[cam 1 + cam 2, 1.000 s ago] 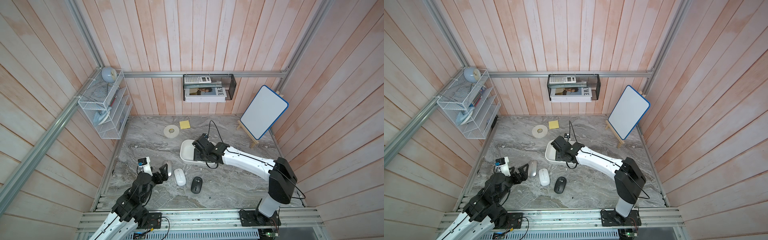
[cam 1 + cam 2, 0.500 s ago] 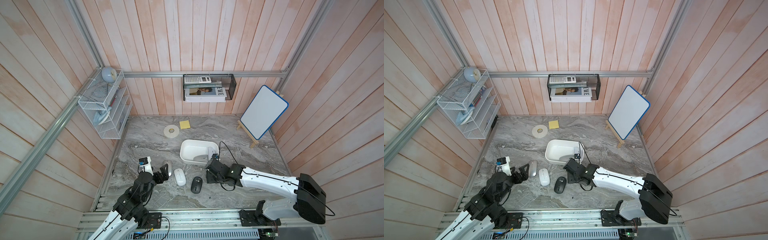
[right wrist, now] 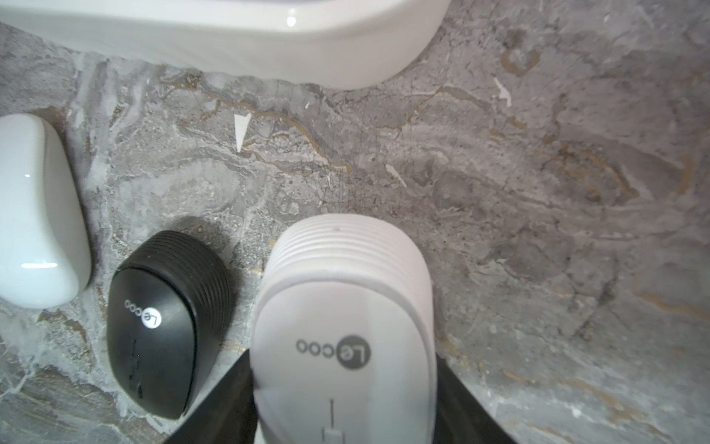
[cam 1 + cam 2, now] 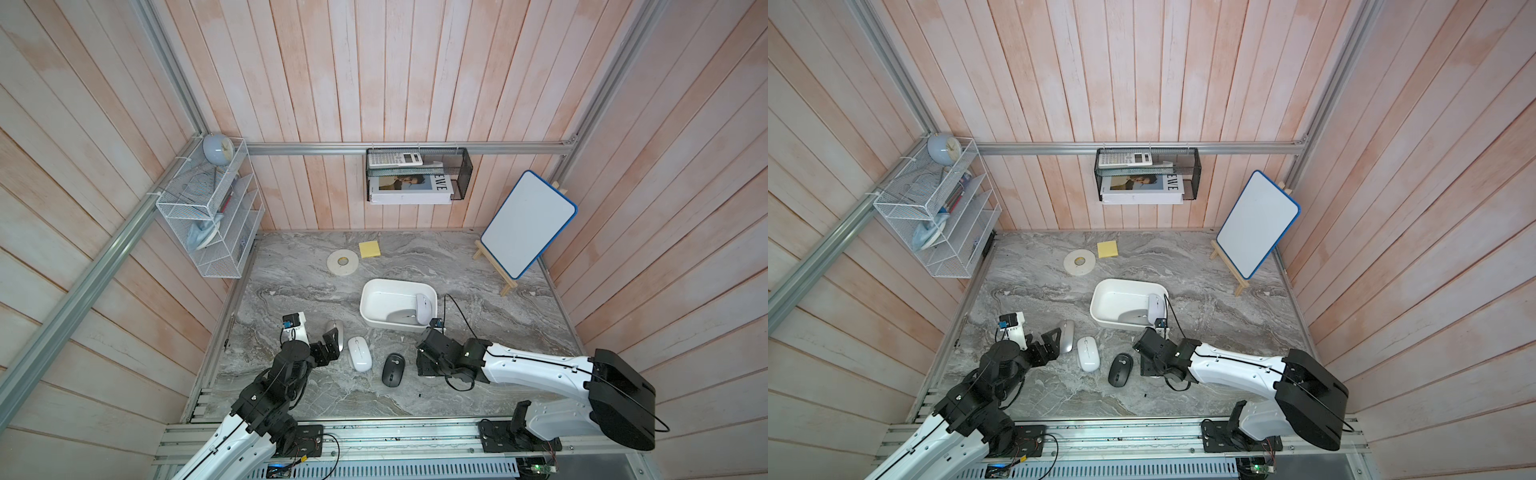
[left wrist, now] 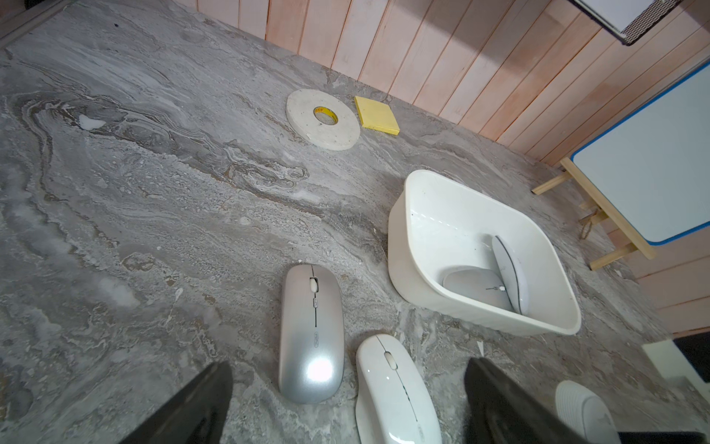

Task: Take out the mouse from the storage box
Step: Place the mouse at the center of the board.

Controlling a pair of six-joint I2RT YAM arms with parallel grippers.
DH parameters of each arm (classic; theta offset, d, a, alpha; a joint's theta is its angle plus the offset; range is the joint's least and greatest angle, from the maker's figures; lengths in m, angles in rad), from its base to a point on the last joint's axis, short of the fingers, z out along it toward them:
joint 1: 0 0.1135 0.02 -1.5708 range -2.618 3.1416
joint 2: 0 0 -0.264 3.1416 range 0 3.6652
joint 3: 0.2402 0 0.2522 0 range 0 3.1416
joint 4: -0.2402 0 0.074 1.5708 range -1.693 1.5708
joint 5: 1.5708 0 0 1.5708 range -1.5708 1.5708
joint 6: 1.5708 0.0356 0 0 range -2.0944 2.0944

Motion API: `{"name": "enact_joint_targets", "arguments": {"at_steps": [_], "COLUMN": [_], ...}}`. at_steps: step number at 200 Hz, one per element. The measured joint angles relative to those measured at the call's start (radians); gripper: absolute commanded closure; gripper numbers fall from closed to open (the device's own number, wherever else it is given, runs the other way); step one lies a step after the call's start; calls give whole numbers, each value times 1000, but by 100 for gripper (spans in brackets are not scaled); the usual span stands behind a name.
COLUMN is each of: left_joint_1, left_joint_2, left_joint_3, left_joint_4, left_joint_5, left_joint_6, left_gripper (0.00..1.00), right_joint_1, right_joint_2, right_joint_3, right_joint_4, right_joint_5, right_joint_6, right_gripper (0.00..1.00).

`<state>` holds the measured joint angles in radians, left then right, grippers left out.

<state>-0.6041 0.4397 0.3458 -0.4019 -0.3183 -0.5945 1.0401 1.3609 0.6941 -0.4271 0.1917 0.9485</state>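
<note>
Right gripper [image 3: 342, 399] tight around ribbed white mouse [image 3: 345, 300], black mouse [image 3: 165, 326] alongside; left gripper [image 5: 347, 384] wide

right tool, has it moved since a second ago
Yes. The right tool came from over the box toward the near edge, now beside the black mouse.

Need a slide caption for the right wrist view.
Right gripper shut on a white LeCoo mouse, black LeCoo mouse beside it on the marble table, white storage box wall beyond.
</note>
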Motion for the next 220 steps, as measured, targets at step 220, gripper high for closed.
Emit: {"name": "enact_joint_targets", "arguments": {"at_steps": [220], "left_joint_1": [-1], "left_joint_2": [984], "left_joint_3": [842], "left_joint_4": [-306], "left_joint_5": [270], "left_joint_6": [131], "left_gripper": [0], "right_joint_1": [0], "right_joint_2": [-198], "right_joint_3": [-3], "right_joint_4": [-108], "right_joint_5": [174], "right_joint_6": [-29], "right_gripper": [11]}}
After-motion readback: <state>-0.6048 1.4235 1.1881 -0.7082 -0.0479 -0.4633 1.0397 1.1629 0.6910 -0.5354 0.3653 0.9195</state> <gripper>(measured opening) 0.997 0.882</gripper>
